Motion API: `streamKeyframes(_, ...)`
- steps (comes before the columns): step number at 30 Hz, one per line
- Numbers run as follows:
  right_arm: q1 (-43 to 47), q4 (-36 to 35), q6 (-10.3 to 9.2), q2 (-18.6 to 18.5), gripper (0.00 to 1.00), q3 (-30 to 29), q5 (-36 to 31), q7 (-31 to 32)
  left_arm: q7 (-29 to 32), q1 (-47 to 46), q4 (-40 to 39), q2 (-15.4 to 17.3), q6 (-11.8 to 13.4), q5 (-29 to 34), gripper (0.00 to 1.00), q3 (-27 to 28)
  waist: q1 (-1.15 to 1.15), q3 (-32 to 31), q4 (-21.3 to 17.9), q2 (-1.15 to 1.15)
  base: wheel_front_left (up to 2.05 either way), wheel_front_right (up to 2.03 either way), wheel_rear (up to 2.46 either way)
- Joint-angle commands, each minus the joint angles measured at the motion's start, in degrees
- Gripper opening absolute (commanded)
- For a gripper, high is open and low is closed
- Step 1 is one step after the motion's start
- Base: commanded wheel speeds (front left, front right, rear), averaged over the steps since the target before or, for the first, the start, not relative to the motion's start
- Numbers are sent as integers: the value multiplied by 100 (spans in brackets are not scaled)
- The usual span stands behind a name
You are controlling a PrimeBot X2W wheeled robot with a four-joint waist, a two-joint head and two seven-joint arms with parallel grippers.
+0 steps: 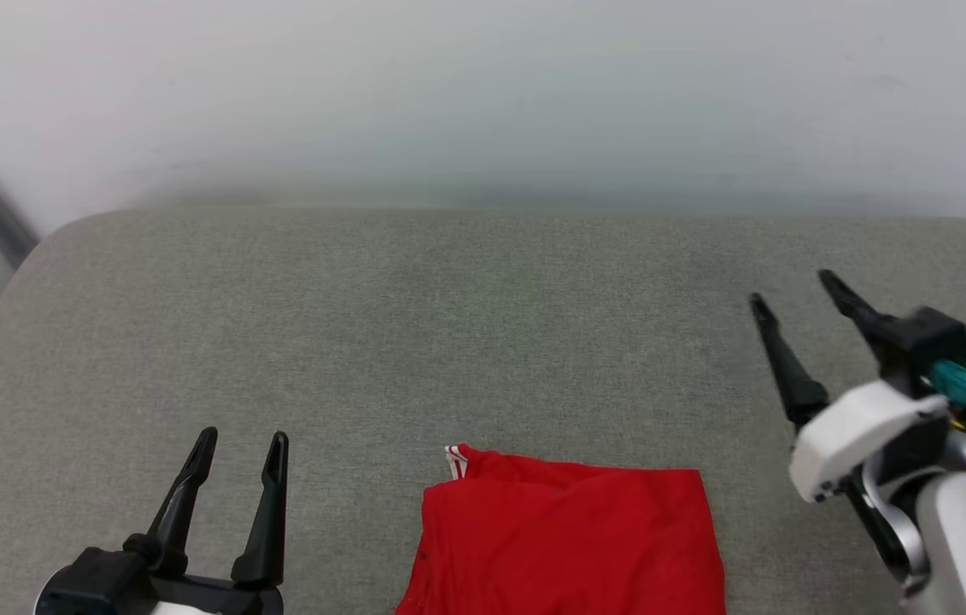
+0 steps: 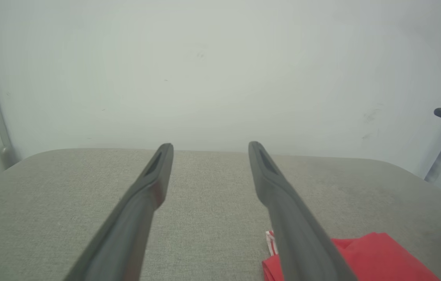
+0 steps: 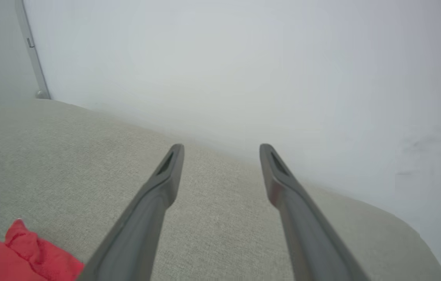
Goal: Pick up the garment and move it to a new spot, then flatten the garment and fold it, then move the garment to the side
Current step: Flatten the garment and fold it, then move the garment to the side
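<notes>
Garment (image 1: 568, 538) lies folded as a red rectangle, a bit of striped trim at its far left corner, on the grey cushion (image 1: 448, 325), near side, between the grippers. Left gripper (image 1: 243, 437) is beside it, fingers parted, holding nothing. Right gripper (image 1: 790, 288) is off right and further back, fingers spread, empty. White wall (image 1: 483, 94) behind.

Splayed left hand (image 2: 210, 145) beside red garment (image 2: 376, 253)
</notes>
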Motion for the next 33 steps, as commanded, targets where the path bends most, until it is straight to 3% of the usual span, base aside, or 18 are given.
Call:
streamKeyframes(1, 151, -94, -4, -20, 100, -87, -66, -110, -12, -41, -11, -1, -7, -8, 100, 7, 0, 18, -27, 0, 0, 0, 0)
streamKeyframes(8, 1022, -798, -4, 369, 100, -991, -147, -855, -12, -80, -12, -13, -7, 15, 100, 29, 0, 76, -79, 0, 0, 0, 0)
streamKeyframes(16, 1844, -1186, -4, 958, 100, -1274, -423, -1554, -12, 4, 41, -124, -7, 173, 100, 183, 0, 31, -72, 0, 0, 0, 0)
streamKeyframes(33, 2137, -1158, -4, 1052, 100, -1186, -338, -1745, -12, 162, 144, -167, -7, 237, 100, 80, 0, -174, -85, 0, 0, 0, 0)
